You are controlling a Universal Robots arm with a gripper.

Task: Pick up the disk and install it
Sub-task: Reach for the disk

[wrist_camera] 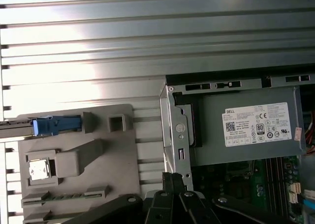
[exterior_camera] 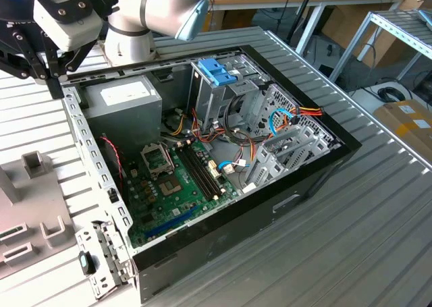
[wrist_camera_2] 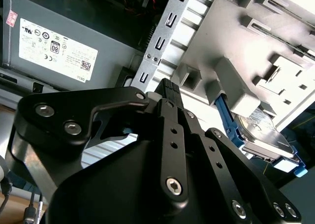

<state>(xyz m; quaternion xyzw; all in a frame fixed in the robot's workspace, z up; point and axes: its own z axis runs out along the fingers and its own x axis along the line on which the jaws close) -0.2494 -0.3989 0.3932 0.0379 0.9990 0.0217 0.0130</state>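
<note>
The disk, silver with a white label and a blue carrier frame, stands on edge in a slot of the grey fixture tray. In the first wrist view its blue frame end sticks out at the tray's far corner. My gripper hangs in the air above the corner of the open computer case, well apart from the disk. Its black fingers are shut with nothing between them. They show again in the first wrist view. In the exterior view the gripper is at the upper left, over the case's rim.
The open computer case lies on a slatted metal table. Inside are a grey power supply box with a white sticker, a motherboard, cables, and a metal drive cage with a blue handle. The fixture tray sits beside the case.
</note>
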